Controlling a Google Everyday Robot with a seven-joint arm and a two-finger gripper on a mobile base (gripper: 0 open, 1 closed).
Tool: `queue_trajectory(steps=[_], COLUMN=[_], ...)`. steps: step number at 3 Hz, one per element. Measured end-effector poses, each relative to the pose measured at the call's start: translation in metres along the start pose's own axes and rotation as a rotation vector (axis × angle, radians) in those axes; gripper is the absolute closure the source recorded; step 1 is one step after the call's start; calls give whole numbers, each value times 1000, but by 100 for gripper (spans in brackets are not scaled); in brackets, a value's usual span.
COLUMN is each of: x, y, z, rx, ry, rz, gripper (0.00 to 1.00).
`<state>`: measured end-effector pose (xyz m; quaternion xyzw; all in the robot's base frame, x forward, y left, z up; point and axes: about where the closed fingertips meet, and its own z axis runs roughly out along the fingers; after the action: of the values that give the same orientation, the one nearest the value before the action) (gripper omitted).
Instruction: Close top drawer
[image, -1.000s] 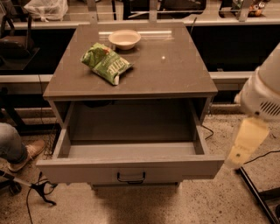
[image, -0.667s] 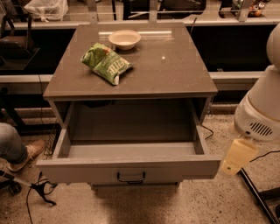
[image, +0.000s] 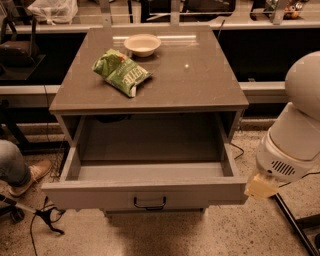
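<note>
Gaping open: one top drawer (image: 150, 171); one hand (image: 261, 188) beside its front corner.

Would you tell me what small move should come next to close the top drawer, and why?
Probably bring the gripper round in front of the top drawer, toward its handle, to push it in. The drawer stands pulled out, and the gripper hangs beside its right front corner, not against the front.

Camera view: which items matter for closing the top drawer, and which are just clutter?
Job:
- top drawer, standing open
- its black handle
- gripper, low by the right end of the drawer front

Lying about:
- green snack bag and bowl, both on the cabinet top
- person's shoe, on the floor at left
</note>
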<state>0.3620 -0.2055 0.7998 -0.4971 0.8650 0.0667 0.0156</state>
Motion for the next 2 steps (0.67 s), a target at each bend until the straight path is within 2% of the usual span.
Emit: queue_trajectory(steps=[1,2], x=[0,-5], y=[0,-3], z=[0,31], rx=[1,-36], ry=[0,-2], rz=[0,50], gripper=[100,100])
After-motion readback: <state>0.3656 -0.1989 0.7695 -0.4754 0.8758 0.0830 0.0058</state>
